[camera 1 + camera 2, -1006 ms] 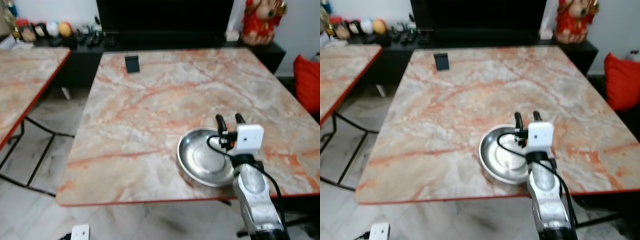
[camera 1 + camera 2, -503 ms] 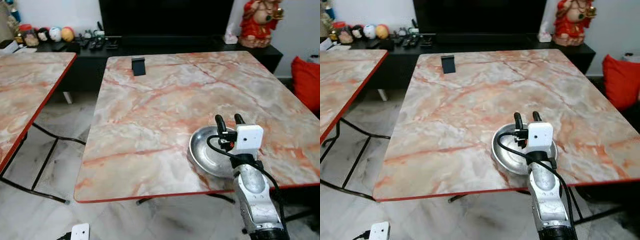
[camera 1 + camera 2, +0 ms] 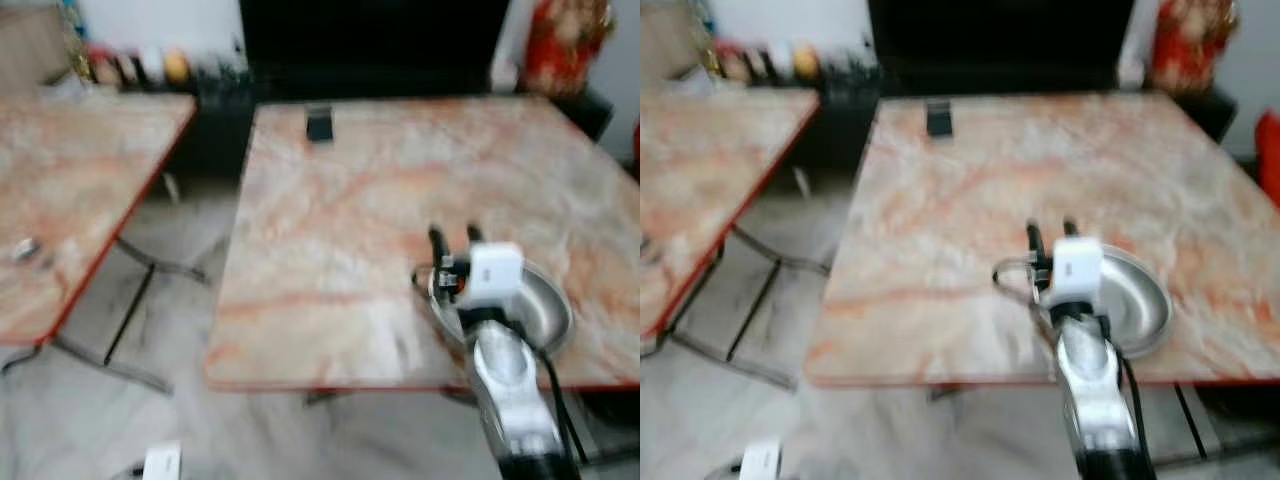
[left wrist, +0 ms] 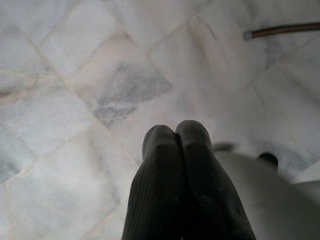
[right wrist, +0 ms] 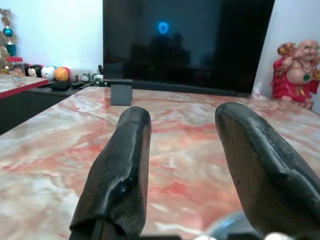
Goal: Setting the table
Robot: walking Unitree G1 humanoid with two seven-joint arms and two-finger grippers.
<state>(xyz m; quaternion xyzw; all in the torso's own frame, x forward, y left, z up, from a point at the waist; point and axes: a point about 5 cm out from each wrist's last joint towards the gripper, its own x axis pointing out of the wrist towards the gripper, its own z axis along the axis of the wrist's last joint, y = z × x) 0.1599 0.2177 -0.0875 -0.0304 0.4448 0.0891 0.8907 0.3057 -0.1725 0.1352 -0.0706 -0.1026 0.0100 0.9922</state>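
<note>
We see a big tabletop (image 3: 400,190) with a pink and orange marble look and a red edge. The head views are blurry. A shiny metal bowl (image 3: 545,310) sits on the tabletop close to its near edge, toward the right side. It is round and shallow, and we cannot make out anything inside it.

Our right gripper (image 3: 451,237) is held over the left rim of the bowl, with its two black fingers pointing away across the tabletop. The fingers are apart, with a clear gap between them, and they hold nothing. In the right wrist view we see the two fingers (image 5: 120,170) spread wide, with a bit of the bowl's rim low between them. A white box (image 3: 495,272) sits on the silver arm just behind the fingers, with a black wire beside it.

Far across the tabletop, near the back edge, stands a small dark block (image 3: 319,124). Behind it is a big black screen (image 5: 185,40) on a low dark shelf. A red statue (image 5: 299,70) stands on the right, and small round toys (image 5: 50,73) sit on the left.

Another tabletop (image 3: 80,200) with the same marble look stands off to the left.

Our left gripper (image 4: 176,136) hangs down over the pale tiled floor (image 4: 75,90). Its two fingers are pressed together and hold nothing.
</note>
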